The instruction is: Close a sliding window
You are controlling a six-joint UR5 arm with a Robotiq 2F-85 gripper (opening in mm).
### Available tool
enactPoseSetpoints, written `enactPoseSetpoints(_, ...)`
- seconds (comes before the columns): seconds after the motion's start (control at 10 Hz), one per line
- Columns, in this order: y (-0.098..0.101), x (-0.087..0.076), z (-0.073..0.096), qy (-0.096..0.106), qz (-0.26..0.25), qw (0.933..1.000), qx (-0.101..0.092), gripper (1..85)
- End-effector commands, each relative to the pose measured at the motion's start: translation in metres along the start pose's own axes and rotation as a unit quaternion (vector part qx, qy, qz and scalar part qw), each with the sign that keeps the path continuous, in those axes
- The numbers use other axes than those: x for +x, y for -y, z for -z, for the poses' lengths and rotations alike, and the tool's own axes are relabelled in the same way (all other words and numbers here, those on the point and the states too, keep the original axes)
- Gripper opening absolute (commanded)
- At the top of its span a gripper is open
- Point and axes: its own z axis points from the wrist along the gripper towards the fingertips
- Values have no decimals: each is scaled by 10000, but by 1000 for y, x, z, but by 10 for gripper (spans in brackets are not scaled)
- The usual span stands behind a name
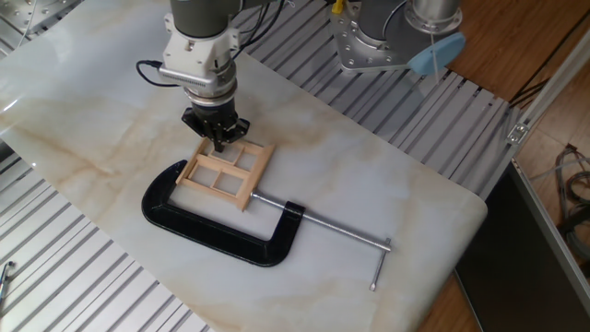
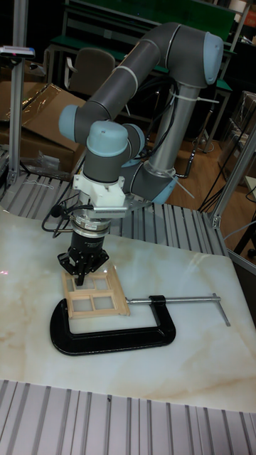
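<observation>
The sliding window [image 1: 224,173] is a small light-wood frame with four panes, lying flat on the marble table and held in the jaws of a black C-clamp [image 1: 212,231]. It also shows in the tall fixed view as the window [image 2: 92,295] inside the clamp [image 2: 107,338]. My gripper [image 1: 218,143] points straight down over the window's far edge, fingers pressed together into one tip, nothing held. In the tall view the gripper [image 2: 83,279] tip sits inside the frame's far-left pane opening; whether it touches the wood is unclear.
The clamp's long steel screw [image 1: 323,224] runs right and ends in a crossbar handle [image 1: 380,266]. My own arm's base [image 1: 387,37] stands at the back right. Ribbed aluminium surrounds the marble slab [image 1: 387,184], whose right corner is near the screw's end.
</observation>
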Motion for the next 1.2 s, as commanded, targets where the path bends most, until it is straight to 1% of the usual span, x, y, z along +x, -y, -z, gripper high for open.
enactPoseSetpoints(0.0,5,-1,1,49,6,10000,-15,7)
enactPoseSetpoints(1.1,19,1,1,94,171,9998,50,7)
